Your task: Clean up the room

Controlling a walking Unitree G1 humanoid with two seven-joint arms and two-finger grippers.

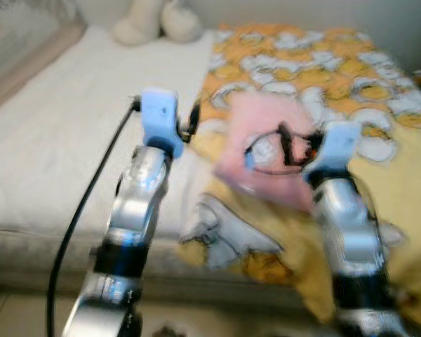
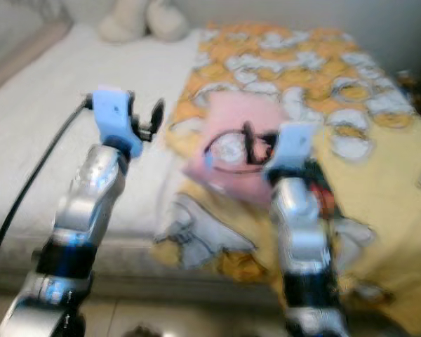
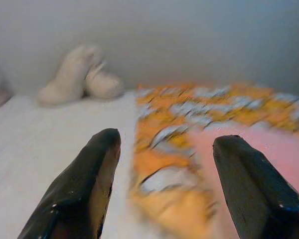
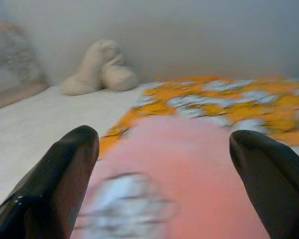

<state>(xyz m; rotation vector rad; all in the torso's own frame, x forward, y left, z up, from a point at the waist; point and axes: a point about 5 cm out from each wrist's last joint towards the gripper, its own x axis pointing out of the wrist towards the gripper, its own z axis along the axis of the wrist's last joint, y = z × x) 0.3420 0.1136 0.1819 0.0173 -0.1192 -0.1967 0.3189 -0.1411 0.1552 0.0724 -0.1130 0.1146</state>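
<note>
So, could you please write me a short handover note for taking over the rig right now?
Left gripper: open, empty, raised over the white bed at the edge of the yellow patterned blanket.
Right gripper: open, empty, poised over the pink cushion lying on the blanket.
A cream plush toy sits at the far end of the bed.
Done: nothing picked up yet.
Left: probably grasp the pink cushion, then tidy the crumpled blanket.

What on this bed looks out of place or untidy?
The yellow-orange patterned blanket is rumpled, covering the bed's right side and spilling over the front edge. A pink cushion lies loose on it. Both grippers, left and right, are open near it. A cream plush toy sits by the wall.
</note>
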